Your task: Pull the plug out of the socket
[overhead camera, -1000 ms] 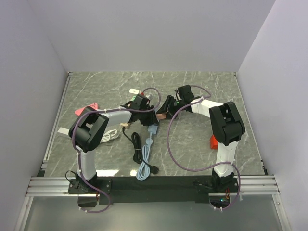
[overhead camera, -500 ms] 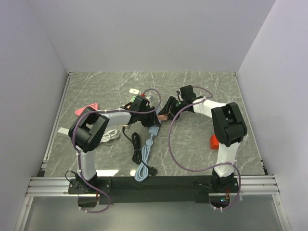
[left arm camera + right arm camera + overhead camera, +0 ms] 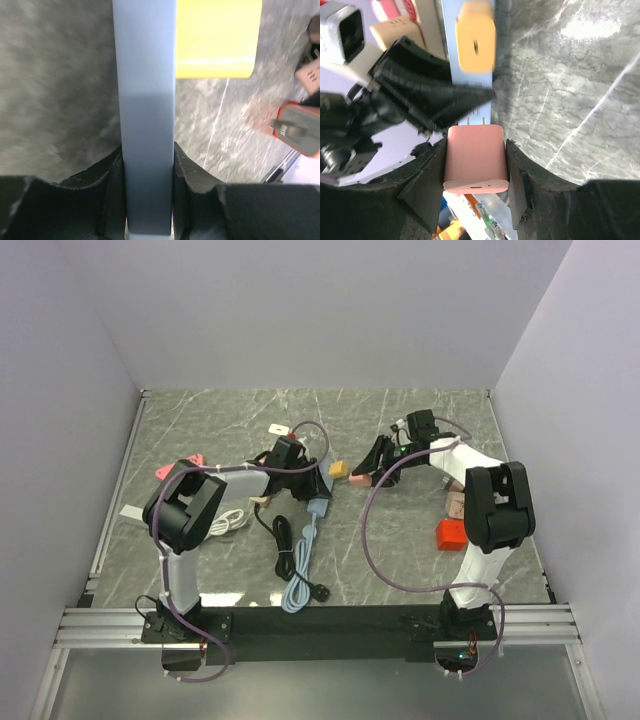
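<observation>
Right pincer (image 3: 476, 146) – part-closed, clamping pink plug (image 3: 475, 162), prongs showing, hanging clear of strip (image 3: 145, 75). Left pincer (image 3: 148, 167) – gripping strip over tabletop (image 3: 200, 420); yellow plug (image 3: 217, 37) sitting against strip.

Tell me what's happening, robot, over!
Left fingers shut on power strip. Right fingers shut on pink plug, prongs out. Yellow plug on strip.

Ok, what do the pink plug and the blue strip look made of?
Pink plug: likely matte moulded plastic, judging by its rounded corners and even colour. Blue strip: probably smooth plastic, a flat uniform face with a soft sheen.
</observation>
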### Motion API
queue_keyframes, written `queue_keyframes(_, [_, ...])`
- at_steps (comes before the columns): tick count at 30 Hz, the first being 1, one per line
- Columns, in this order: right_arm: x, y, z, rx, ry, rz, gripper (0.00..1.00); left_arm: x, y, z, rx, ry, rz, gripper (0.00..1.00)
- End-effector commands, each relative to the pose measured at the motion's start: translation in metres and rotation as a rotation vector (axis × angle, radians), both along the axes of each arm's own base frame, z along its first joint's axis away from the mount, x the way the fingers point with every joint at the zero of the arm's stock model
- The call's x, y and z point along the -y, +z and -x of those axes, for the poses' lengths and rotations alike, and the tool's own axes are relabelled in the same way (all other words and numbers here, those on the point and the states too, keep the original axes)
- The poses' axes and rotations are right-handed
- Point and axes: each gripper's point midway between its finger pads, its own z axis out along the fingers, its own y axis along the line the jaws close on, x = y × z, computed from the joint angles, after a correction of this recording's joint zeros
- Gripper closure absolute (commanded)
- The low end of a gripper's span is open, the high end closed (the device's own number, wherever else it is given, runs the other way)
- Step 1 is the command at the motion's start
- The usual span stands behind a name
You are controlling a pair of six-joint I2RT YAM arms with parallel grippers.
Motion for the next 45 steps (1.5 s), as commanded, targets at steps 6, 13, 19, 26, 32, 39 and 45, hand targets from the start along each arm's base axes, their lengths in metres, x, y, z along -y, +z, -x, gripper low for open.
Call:
queue_keyframes(6, [0.002, 0.034, -0.009, 0.103, -0.136, 0.021, 1.0, -0.025, -0.018, -0.009, -0.019, 0.078, -0.116, 1.0])
queue_keyframes(13, [0.129, -0.006, -0.046, 0.003, -0.502, 0.44, 1.0, -0.019, -0.003, -0.005, -0.002, 0.05, -0.069, 1.0])
queue_keyframes(19, [0.204, -0.025, -0.038, -0.128, -0.643, 0.743, 1.0, -0.018, 0.009, -0.001, 0.014, 0.033, -0.045, 1.0])
queue_keyframes(26, [0.252, -0.03, -0.014, -0.184, -0.732, 0.912, 0.55, -0.016, 0.008, 0.008, 0.008, 0.003, -0.034, 1.0])
queue_keyframes(32, [0.254, -0.004, -0.015, -0.107, -0.767, 0.878, 0.3, -0.011, 0.01, 0.011, 0.011, -0.02, -0.031, 1.0])
queue_keyframes(39, [0.179, 0.038, -0.041, 0.106, -0.586, 0.519, 0.08, -0.006, 0.019, 0.01, 0.031, -0.03, -0.031, 1.0])
queue_keyframes(45, [0.064, 0.043, -0.049, 0.189, -0.267, 0.274, 0.05, 0.001, 0.023, 0.01, 0.033, -0.035, -0.023, 1.0])
